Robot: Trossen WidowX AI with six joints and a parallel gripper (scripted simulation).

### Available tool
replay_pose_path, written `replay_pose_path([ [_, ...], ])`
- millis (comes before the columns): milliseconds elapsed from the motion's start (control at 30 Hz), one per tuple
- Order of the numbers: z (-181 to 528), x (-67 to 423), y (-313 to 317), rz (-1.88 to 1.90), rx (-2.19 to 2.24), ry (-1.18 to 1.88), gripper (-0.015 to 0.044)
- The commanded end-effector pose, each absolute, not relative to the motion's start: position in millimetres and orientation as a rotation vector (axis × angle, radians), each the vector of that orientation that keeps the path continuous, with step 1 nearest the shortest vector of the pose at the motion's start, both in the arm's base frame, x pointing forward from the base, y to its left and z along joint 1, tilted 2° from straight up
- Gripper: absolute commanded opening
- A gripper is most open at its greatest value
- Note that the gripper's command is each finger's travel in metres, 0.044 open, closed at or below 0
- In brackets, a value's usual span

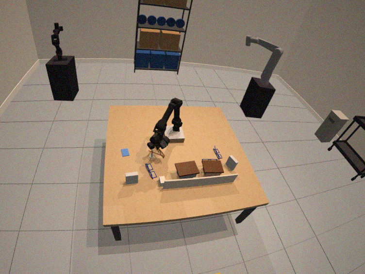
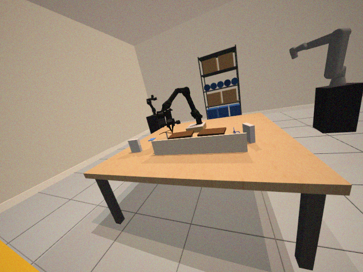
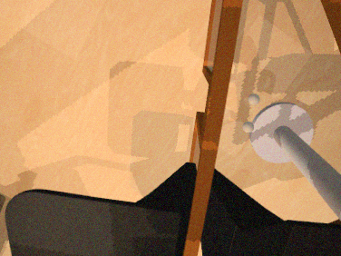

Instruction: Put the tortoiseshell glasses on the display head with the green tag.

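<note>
My gripper is shut on the tortoiseshell glasses and holds them just above the table, in front of the arm's base. In the wrist view their brown bar runs up from between my dark fingers. Right beside them is a small grey stand with a round base, a slanting post and two little balls. The glasses hang close to its left and I cannot tell if they touch it. No green tag shows in any view.
Two blue glasses lie on the table. Two brown panels sit behind a low white wall. White blocks and a blue card stand nearby.
</note>
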State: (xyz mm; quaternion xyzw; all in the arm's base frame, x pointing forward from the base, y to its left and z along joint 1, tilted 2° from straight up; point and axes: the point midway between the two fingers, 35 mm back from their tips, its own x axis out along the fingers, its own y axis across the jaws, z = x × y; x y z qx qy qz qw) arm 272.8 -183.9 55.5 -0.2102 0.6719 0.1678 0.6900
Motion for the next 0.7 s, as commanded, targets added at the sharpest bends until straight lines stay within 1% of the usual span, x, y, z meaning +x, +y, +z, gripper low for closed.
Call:
replay_pose_path([
  [0,54.3,274.0,-178.6,0.381,-0.466,1.502,0.0000],
  [667,54.0,281.7,-165.8,0.381,-0.465,1.501,0.0000],
])
